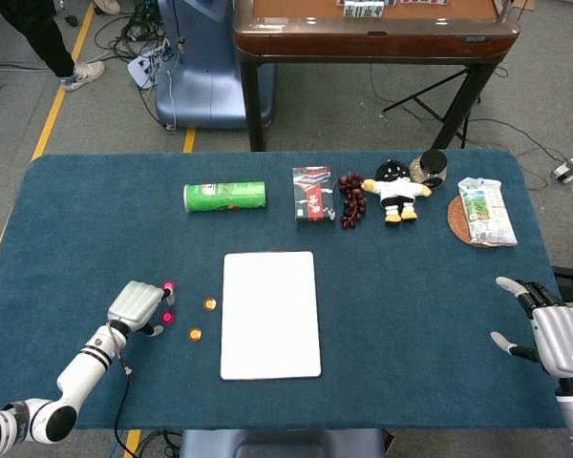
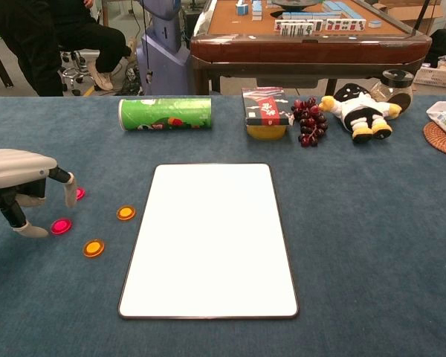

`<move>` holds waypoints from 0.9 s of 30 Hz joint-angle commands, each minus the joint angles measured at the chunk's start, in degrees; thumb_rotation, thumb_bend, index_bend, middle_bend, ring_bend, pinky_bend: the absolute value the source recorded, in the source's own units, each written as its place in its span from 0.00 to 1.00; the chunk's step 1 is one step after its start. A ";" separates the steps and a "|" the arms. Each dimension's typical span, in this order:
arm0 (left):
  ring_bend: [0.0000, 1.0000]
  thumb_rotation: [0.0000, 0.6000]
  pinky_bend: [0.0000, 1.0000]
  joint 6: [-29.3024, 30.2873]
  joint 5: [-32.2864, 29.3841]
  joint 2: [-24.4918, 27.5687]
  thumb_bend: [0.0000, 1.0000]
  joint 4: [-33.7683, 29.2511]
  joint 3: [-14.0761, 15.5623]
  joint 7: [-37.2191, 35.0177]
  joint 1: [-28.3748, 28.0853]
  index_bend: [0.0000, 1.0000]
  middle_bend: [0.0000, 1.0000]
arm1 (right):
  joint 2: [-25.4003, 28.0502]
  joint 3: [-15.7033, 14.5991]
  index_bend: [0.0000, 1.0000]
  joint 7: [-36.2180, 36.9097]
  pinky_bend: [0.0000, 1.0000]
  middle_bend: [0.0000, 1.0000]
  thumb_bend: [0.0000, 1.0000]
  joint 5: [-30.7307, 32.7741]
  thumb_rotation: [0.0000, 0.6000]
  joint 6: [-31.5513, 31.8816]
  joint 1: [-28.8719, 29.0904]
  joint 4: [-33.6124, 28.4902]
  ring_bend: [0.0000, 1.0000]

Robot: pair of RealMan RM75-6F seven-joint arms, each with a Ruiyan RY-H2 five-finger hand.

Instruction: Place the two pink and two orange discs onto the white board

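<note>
Chest view shows the left hand (image 2: 18, 184) low over the left side of the blue-clothed desk (image 2: 372, 223), palm down, fingers curled toward the cloth. One fingertip stands just beside the far small flat pink disc (image 2: 79, 193) and the thumb lies beside the near pink disc (image 2: 60, 225). Whether either disc is actually pinched cannot be told; both look to lie flat on the cloth. The right hand (image 1: 551, 329) hovers near the desk's right edge, fingers spread, holding nothing.

None of the four discs is on the flat white rectangular board (image 2: 209, 238) at the desk's middle. The far orange disc (image 2: 125, 213) lies just beside the board's left edge, and the near orange disc (image 2: 94, 248) is a little further left.

The discs are thin and lie flush on soft cloth, so the likeliest failure is fingertips sliding over a disc or pushing it away instead of getting under its rim. With both pink discs under one hand, closing on one could nudge the other.

Count: two pink discs, two orange discs, one board. Along the far edge lie one green cylindrical chip can (image 1: 224, 197) and one bunch of dark red grapes (image 1: 350, 198).
</note>
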 commanded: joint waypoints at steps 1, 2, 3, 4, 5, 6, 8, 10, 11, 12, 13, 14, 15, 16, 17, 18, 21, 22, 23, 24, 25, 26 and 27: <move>1.00 1.00 1.00 -0.05 -0.50 -0.42 0.22 0.52 0.21 0.44 -0.34 0.49 1.00 | -0.01 -0.02 0.22 -0.02 0.41 0.27 0.00 0.03 1.00 -0.12 0.05 -0.02 0.22; 1.00 1.00 1.00 -0.06 -0.73 -0.53 0.22 0.64 0.27 0.54 -0.43 0.49 1.00 | -0.02 -0.01 0.22 -0.04 0.41 0.27 0.00 0.06 1.00 -0.17 0.08 -0.02 0.22; 1.00 1.00 1.00 -0.01 -0.89 -0.64 0.22 0.77 0.32 0.71 -0.52 0.50 1.00 | -0.03 -0.01 0.22 -0.07 0.41 0.27 0.00 0.08 1.00 -0.21 0.09 -0.01 0.22; 1.00 1.00 1.00 0.10 -1.03 -0.79 0.22 0.91 0.41 0.91 -0.61 0.50 1.00 | -0.05 -0.02 0.22 -0.10 0.41 0.27 0.00 0.07 1.00 -0.25 0.11 -0.02 0.22; 1.00 1.00 1.00 0.19 -1.11 -0.88 0.22 0.98 0.49 1.07 -0.68 0.50 1.00 | -0.05 -0.04 0.22 -0.09 0.41 0.27 0.00 0.06 1.00 -0.28 0.12 -0.02 0.22; 1.00 1.00 1.00 0.30 -1.18 -0.97 0.22 1.07 0.58 1.24 -0.73 0.50 1.00 | -0.04 -0.05 0.22 -0.09 0.41 0.27 0.00 0.06 1.00 -0.30 0.13 -0.02 0.22; 1.00 1.00 1.00 0.58 -1.45 -1.15 0.23 1.30 0.77 1.78 -0.86 0.51 1.00 | -0.05 -0.04 0.22 -0.09 0.41 0.27 0.00 0.09 1.00 -0.34 0.16 -0.01 0.22; 1.00 1.00 1.00 0.89 -1.70 -1.37 0.23 1.47 0.91 2.13 -0.93 0.51 1.00 | -0.07 -0.04 0.22 -0.07 0.41 0.27 0.00 0.14 1.00 -0.39 0.17 -0.02 0.22; 1.00 1.00 1.00 0.95 -1.82 -1.41 0.23 1.49 0.95 2.22 -0.98 0.52 1.00 | -0.06 -0.02 0.22 -0.08 0.41 0.27 0.00 0.17 1.00 -0.42 0.19 -0.02 0.22; 1.00 1.00 1.00 1.08 -1.87 -1.47 0.23 1.55 1.01 2.39 -1.02 0.52 1.00 | -0.05 -0.03 0.22 -0.06 0.41 0.27 0.00 0.20 1.00 -0.47 0.19 -0.04 0.22; 1.00 1.00 1.00 1.29 -1.81 -1.56 0.23 1.72 1.14 2.77 -1.08 0.52 1.00 | -0.06 -0.03 0.22 -0.05 0.41 0.27 0.00 0.23 1.00 -0.50 0.20 -0.04 0.22; 1.00 1.00 1.00 1.57 -1.80 -1.72 0.23 1.94 1.28 3.16 -1.10 0.52 1.00 | -0.06 -0.02 0.22 -0.06 0.41 0.27 0.00 0.25 1.00 -0.54 0.22 -0.02 0.22; 1.00 1.00 1.00 1.66 -1.91 -1.82 0.23 2.02 1.36 3.31 -1.12 0.53 1.00 | -0.07 -0.02 0.22 -0.08 0.41 0.27 0.00 0.27 1.00 -0.57 0.24 0.00 0.22; 1.00 1.00 1.00 1.67 -2.08 -1.92 0.23 2.08 1.46 3.44 -1.15 0.53 1.00 | -0.09 -0.03 0.22 -0.09 0.41 0.27 0.00 0.29 1.00 -0.64 0.26 0.01 0.22; 1.00 1.00 1.00 1.65 -2.23 -1.98 0.23 2.10 1.50 3.42 -1.17 0.53 1.00 | -0.09 -0.03 0.22 -0.10 0.41 0.27 0.00 0.32 1.00 -0.69 0.28 0.01 0.22; 1.00 1.00 1.00 1.64 -2.29 -2.04 0.23 2.11 1.55 3.39 -1.18 0.53 1.00 | -0.10 -0.04 0.22 -0.10 0.41 0.27 0.00 0.34 1.00 -0.74 0.30 0.02 0.22; 1.00 1.00 1.00 1.72 -2.16 -2.34 0.23 2.37 1.77 3.35 -1.24 0.53 1.00 | -0.12 -0.02 0.22 -0.17 0.41 0.27 0.00 0.41 1.00 -0.85 0.36 0.05 0.22; 1.00 1.00 1.00 1.72 -2.05 -2.46 0.23 2.46 1.82 3.25 -1.26 0.53 1.00 | -0.13 -0.02 0.22 -0.17 0.41 0.27 0.00 0.42 1.00 -0.87 0.37 0.06 0.22; 1.00 1.00 1.00 1.72 -1.98 -2.60 0.23 2.62 1.86 3.19 -1.30 0.53 1.00 | -0.14 -0.01 0.22 -0.17 0.41 0.27 0.00 0.43 1.00 -0.88 0.38 0.07 0.22; 1.00 1.00 1.00 1.77 -1.88 -2.73 0.23 2.81 1.91 3.25 -1.35 0.53 1.00 | -0.15 -0.01 0.22 -0.20 0.41 0.27 0.00 0.43 1.00 -0.88 0.38 0.06 0.22; 1.00 1.00 1.00 1.83 -1.81 -2.87 0.23 2.94 1.91 3.19 -1.37 0.53 1.00 | -0.16 -0.01 0.22 -0.23 0.41 0.27 0.00 0.45 1.00 -0.89 0.38 0.06 0.22; 1.00 1.00 1.00 1.82 -1.76 -3.04 0.23 3.08 1.89 3.05 -1.41 0.53 1.00 | -0.16 -0.02 0.22 -0.23 0.41 0.27 0.00 0.47 1.00 -0.93 0.40 0.07 0.22; 1.00 1.00 1.00 1.82 -1.72 -3.16 0.23 3.19 1.88 2.95 -1.44 0.53 1.00 | -0.16 -0.02 0.22 -0.22 0.41 0.27 0.00 0.48 1.00 -0.96 0.41 0.07 0.22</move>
